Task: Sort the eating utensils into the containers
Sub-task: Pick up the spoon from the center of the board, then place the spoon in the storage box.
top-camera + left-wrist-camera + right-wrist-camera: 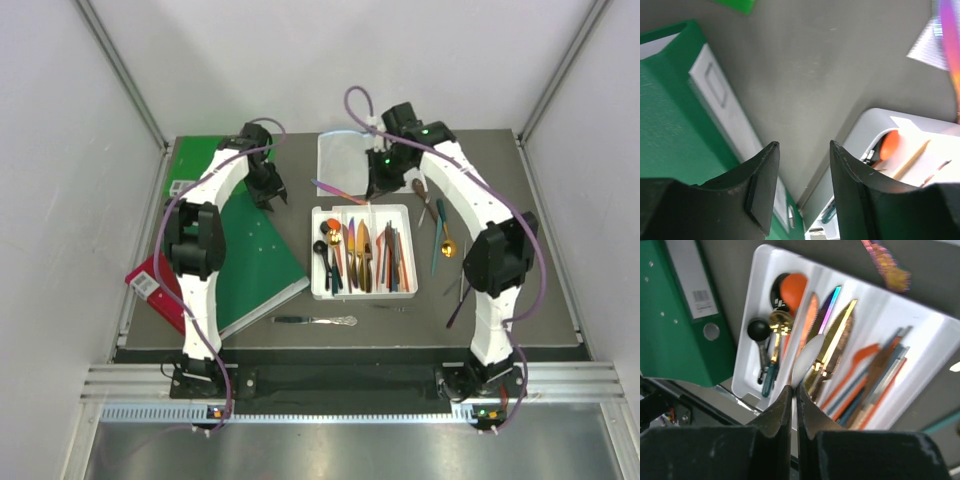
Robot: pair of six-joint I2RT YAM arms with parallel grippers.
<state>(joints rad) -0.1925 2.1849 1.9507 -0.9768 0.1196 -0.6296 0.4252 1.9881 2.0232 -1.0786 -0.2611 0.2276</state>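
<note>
My right tool [794,390] is clenched on a white knife [807,357] over the tray [747,356]; my left tool [803,145] hangs released.

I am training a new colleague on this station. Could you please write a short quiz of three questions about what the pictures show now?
1. True or false: the left gripper is closed on a utensil.
2. Choose one. What does the right gripper hold above the white tray? A) a white utensil; B) a purple fork; C) nothing.
3. Short answer: in the top view, on which side of the white tray does the loose gold spoon lie?

Key
1. False: its jaws stand open with nothing between them.
2. A.
3. On the right side, on the table outside the tray.
</note>
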